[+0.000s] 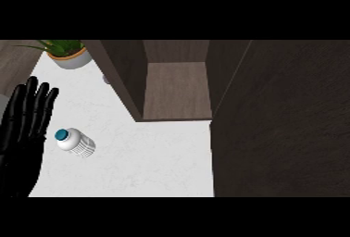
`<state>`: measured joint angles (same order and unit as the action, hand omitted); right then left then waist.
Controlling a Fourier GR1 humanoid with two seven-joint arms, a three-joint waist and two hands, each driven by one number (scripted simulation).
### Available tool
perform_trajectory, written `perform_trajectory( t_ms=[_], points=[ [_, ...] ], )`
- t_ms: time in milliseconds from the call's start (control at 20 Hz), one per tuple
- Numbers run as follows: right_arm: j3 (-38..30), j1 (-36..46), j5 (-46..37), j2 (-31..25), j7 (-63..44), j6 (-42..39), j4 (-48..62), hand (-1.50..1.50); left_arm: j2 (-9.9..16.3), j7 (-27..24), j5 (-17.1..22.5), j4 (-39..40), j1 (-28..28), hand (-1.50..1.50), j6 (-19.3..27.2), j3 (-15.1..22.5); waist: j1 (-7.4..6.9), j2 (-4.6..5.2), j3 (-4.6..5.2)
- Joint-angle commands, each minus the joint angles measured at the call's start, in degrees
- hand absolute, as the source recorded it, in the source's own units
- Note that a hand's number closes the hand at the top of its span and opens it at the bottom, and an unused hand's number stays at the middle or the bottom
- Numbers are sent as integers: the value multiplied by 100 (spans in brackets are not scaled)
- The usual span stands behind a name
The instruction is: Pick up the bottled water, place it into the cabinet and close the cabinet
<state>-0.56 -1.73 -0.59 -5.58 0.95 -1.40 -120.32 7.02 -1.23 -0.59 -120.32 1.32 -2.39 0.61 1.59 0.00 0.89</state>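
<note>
**White counter, bottle not yet picked up**

White, lightly marbled counter (150, 162) in the head view, seen steeply from above. Standing on it, toward the left: bottled water (75, 142), clear body with a teal cap, leaning a little in this view, cap toward the upper left. Just beside it on the left, not touching: left hand (26, 125), black, fingers straight and slightly spread, pointing up along the left edge of the view. Open, holding nothing. Right hand nowhere in the view.

Above the middle: cabinet (176, 88) of dark brown wood, open, with a lighter wooden shelf visible inside and nothing on that shelf. At the right: cabinet door (280, 120), dark, swung open and covering a large part of the right side. Bottle well apart from the cabinet opening, below and left of it.

Top left corner: potted plant (67, 53), green leaves in a pale round pot, on the counter near the left wall of the cabinet.
</note>
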Motion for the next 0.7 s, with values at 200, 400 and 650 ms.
perform_trajectory(
  t_ms=[200, 400, 650],
  points=[
    [440, -681, -101, 418, 411, 35, -556, -150, 570, 72, 1170, 257, -205, -150, -326, -1538, -155, -12, -88],
    [613, -1118, 767, 309, -795, -341, -632, -150, 151, 997, 1539, 619, 183, -150, -92, -1295, -145, -14, -88],
    [699, -1880, 1006, 192, -1418, -352, -1877, -150, 375, 1909, 1862, -321, 394, -150, -40, -1461, -143, -19, -91]
  ],
)
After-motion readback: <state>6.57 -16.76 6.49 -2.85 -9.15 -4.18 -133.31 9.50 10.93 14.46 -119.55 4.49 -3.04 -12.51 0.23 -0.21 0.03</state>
